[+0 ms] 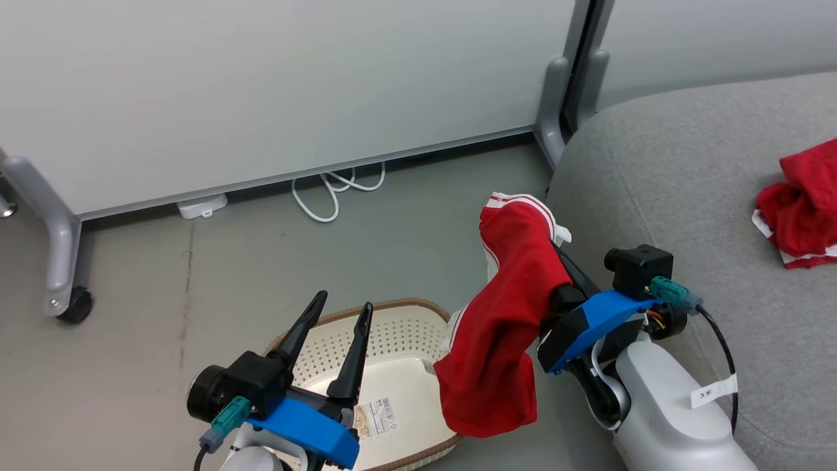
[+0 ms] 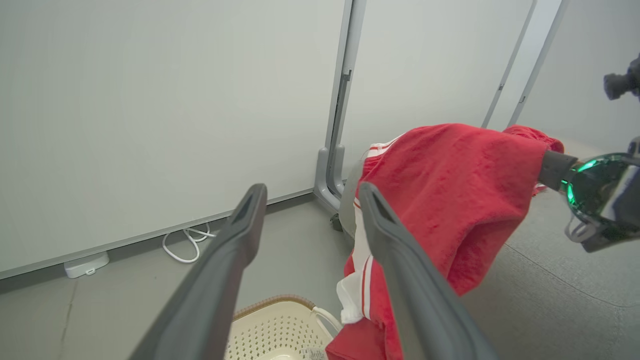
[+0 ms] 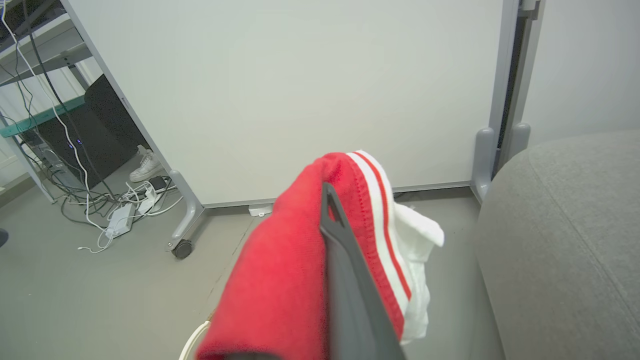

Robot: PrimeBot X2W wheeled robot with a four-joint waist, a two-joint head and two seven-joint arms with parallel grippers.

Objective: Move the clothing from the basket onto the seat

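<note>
- one red garment (image 1: 801, 203) already lies bunched on the seat (image 1: 686, 183), far to the right and well apart from everything else, so you can count half the job as done.
- the held garment (image 1: 510, 307) is up out of the basket (image 1: 405, 333) and hangs between the basket and the seat's near left edge. it is not over the cushion yet.
- your right gripper (image 3: 331, 210) looks clamped on the held garment. one dark finger lies along the cloth and the other is buried in red fabric, with the striped white trim hanging over the far side.
- your left gripper (image 1: 344, 299) stands with its fingers apart and holds nothing, poised above the basket's near left part.
- the basket floor shows bare around the barcode sticker (image 1: 378, 416). the left gripper and the hanging cloth cover part of it, so you cannot be sure that nothing is left inside.
- what is left, as i judge it: carry the held garment right, over the rounded seat edge, and let it go on the cushion.
- the long lower end of the held garment dangles by the basket's right rim. whether it touches is unclear, and it could drag on the rim or the seat's side.
- behind stand a white partition (image 1: 261, 85) on grey legs, a castor (image 1: 75, 306) far left, and a white cable (image 1: 333, 190) on the floor, all away from your path.
</note>
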